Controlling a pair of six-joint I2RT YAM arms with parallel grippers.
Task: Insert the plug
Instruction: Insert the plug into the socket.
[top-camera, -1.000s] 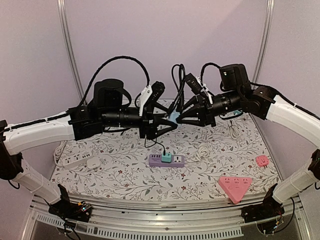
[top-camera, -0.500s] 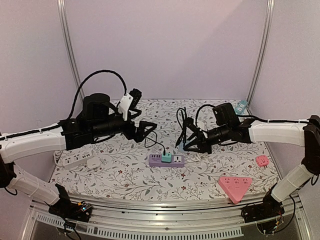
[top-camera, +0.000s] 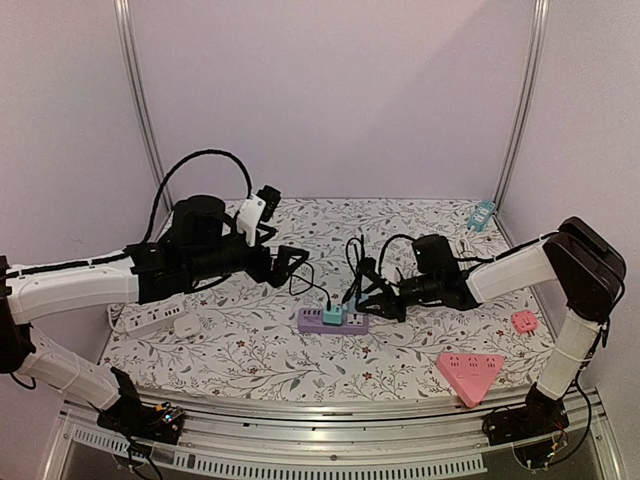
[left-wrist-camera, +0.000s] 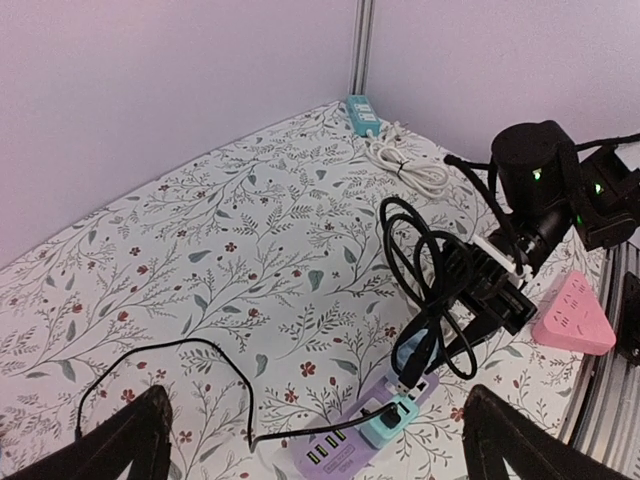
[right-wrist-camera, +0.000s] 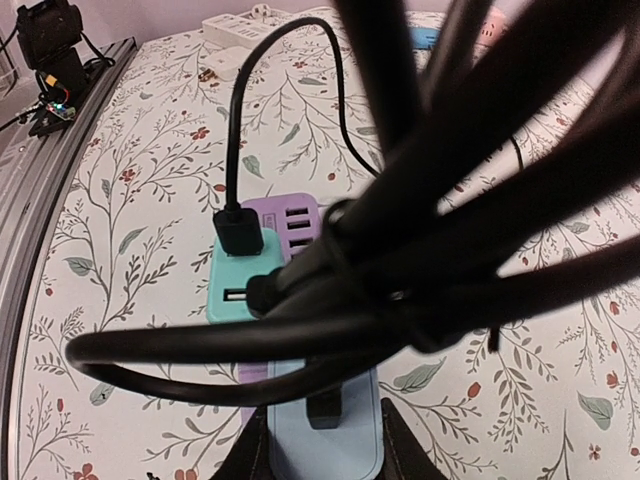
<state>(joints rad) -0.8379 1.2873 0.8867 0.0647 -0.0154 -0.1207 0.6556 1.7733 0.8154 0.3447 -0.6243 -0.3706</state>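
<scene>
Your right claw, clamped on the plug, hangs just over the power strip's near end, strip running ahead.

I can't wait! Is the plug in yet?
Not yet. Done: a teal charger sits in the strip. In hand: the right gripper holds the blue plug close over the strip. Left to do: push it into a socket. The left gripper hangs open, off to the side.

Light-blue plug clamped in the jaws beside a purple power strip and teal adapter, black cables looping across.
</scene>
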